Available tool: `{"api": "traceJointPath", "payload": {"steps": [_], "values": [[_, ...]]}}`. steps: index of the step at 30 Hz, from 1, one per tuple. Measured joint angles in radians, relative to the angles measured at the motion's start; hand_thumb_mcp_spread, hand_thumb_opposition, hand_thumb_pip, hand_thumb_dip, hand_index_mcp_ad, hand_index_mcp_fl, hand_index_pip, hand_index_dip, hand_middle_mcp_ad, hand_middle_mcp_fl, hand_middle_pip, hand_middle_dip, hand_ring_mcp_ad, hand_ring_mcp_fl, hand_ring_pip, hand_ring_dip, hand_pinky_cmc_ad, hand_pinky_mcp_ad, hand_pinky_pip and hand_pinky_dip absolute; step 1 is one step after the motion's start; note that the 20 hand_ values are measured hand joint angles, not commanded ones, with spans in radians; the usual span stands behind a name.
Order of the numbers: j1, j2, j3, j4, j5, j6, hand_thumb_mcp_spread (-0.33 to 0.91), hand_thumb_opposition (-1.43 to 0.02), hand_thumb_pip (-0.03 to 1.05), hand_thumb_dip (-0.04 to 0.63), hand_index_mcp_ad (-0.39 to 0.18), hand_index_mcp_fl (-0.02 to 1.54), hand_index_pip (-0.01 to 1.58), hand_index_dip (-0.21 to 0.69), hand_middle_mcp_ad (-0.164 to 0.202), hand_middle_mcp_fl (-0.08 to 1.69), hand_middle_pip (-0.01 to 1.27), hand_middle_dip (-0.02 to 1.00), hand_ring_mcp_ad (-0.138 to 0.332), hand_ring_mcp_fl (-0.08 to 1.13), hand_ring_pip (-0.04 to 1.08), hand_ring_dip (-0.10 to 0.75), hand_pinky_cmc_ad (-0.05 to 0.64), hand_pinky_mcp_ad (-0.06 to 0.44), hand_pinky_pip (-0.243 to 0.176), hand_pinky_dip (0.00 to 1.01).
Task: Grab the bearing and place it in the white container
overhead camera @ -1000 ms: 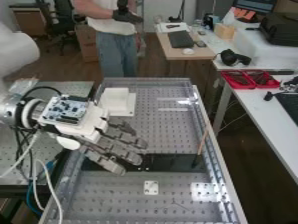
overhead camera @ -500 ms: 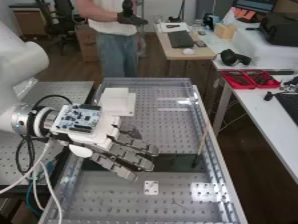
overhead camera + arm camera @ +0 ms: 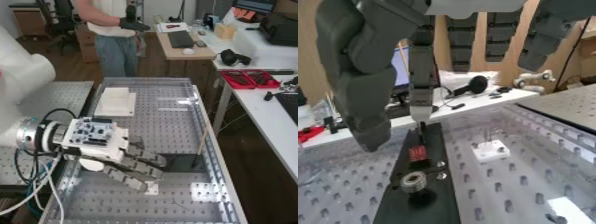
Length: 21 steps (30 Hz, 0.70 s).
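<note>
The hand (image 3: 141, 166) is over the middle of the bench in the high view, above the left part of a black plate (image 3: 183, 163), its fingers straight. In the wrist view the fingers and thumb of the hand (image 3: 422, 70) hang open, with nothing between them. A metal ring-shaped bearing (image 3: 414, 182) stands on the black plate (image 3: 446, 175), apart from the fingers, beside small bolts and a red piece. The white container (image 3: 115, 104) sits farther up the bench in the high view, beyond the hand.
A small white square plate (image 3: 152, 188) lies beside the black plate, near the fingertips. A thin wooden stick (image 3: 201, 145) rises from the black plate's right end. Raised clear rims (image 3: 216, 155) run along the bench. Cables (image 3: 40, 190) hang below the wrist.
The arm and hand have moved right and toward the bench's near end, away from the white container. The fingers stay straight.
</note>
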State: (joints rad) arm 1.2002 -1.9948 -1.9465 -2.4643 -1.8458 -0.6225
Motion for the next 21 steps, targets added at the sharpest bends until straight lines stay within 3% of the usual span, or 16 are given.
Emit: {"api": "traceJointPath", "payload": {"steps": [8,10,21], "values": [[-0.023,-0.044,0.05,-0.03,-0.063,-0.011,0.47,-0.8,0.48,0.253,-0.138,0.19,1.2,0.234,0.086,0.08,0.15,0.2,0.162,0.01,0.09,0.058,0.375,0.278,-0.091,0.18],[-0.027,-0.05,0.058,-0.038,-0.073,-0.014,0.49,-0.82,0.53,0.265,-0.138,0.16,1.2,0.236,0.086,0.07,0.15,0.2,0.161,0.01,0.09,0.058,0.375,0.278,-0.091,0.18],[-0.039,-0.067,0.072,-0.045,-0.102,-0.01,0.5,-0.88,0.64,0.394,-0.145,0.12,1.2,0.237,0.082,0.07,0.15,0.2,0.143,0.01,0.09,0.058,0.372,0.269,-0.091,0.18]]}}
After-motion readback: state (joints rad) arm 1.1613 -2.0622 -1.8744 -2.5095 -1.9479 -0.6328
